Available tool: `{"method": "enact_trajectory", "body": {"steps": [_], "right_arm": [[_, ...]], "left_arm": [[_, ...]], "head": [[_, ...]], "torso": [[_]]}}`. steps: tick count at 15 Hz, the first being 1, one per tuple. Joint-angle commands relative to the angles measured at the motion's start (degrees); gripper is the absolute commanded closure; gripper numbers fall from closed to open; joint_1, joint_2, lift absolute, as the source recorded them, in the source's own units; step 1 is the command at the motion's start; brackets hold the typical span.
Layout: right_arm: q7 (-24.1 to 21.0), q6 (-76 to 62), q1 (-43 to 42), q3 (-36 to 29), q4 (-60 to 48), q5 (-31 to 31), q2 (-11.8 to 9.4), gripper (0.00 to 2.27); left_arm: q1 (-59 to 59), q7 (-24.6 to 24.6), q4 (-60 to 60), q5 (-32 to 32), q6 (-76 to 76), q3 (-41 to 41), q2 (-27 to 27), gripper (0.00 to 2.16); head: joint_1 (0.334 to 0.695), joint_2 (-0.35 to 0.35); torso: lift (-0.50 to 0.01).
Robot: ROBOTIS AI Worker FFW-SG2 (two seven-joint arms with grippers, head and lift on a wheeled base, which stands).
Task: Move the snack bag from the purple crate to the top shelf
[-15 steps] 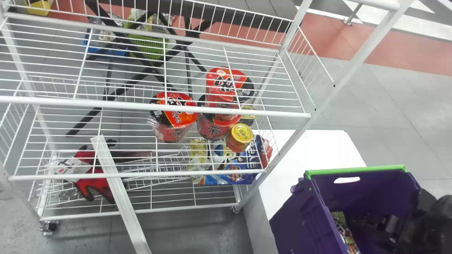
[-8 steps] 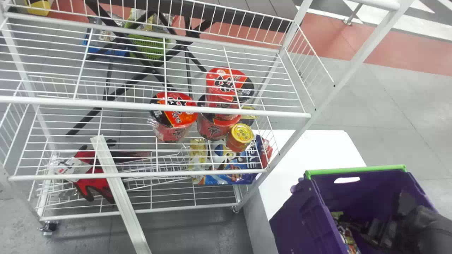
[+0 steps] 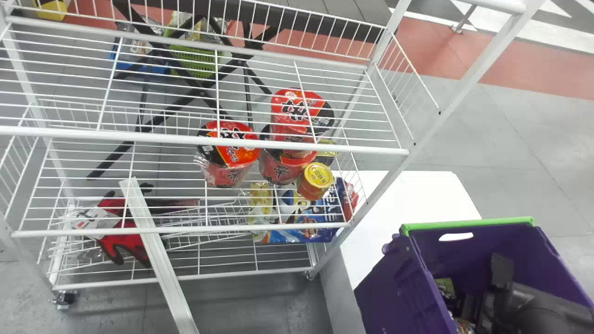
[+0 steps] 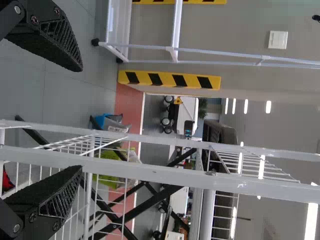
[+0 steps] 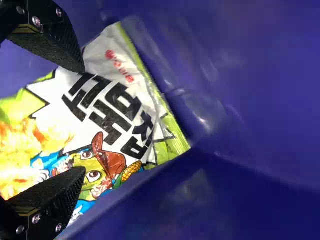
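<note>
Purple crate [image 3: 394, 287] has the snack bag [image 5: 117, 115] and a robot gripper inside

The snack bag lies in the crate, near one side wall. It is green and white, with a funny cartoon face in a brown hat. The right gripper [image 3: 471, 306] is down in the crate too, right at the bag. Its two black fingers are spread wide, with part of the bag showing between them. I cannot tell if they touch it.

The left gripper [image 4: 80, 118] is near the white wire rack [image 3: 204, 141]. Its fingers are wide apart, with nothing pinched.

Big red tubs [image 3: 228, 155] sit on the rack, under the wires of the top shelf [image 3: 204, 60]. A little jar [image 3: 315, 181] with a yellow lid is beside them. Lower down are a blue bag [image 3: 297, 234] and a red and black glove [image 3: 125, 246]. A white table [image 3: 417, 195] is by the crate.
</note>
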Motion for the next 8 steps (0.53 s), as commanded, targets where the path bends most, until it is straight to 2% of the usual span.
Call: {"method": "enact_trajectory", "body": {"steps": [1, 5, 8], "right_arm": [[0.0, -3.7, 0.1, 1.8, 1.8, 2.5, 0.2, 0.12], [0.7, -8.8, 1.2, 3.5, 2.8, 3.9, 1.3, 0.11], [1.1, -10.0, 1.2, 4.6, 3.5, 4.1, 1.3, 0.11]], "left_arm": [[0.0, -0.1, 0.2, 0.0, -0.8, -0.2, 0.0, 0.13], [0.0, 0.0, 0.0, 0.0, -0.9, -0.3, 0.0, 0.13], [0.0, 0.0, -0.1, 0.0, -0.9, -0.4, 0.0, 0.13]], "head": [[0.695, -0.35], [0.695, -0.35], [0.695, -0.35]], "torso": [[-0.451], [-0.451], [-0.451]]}}
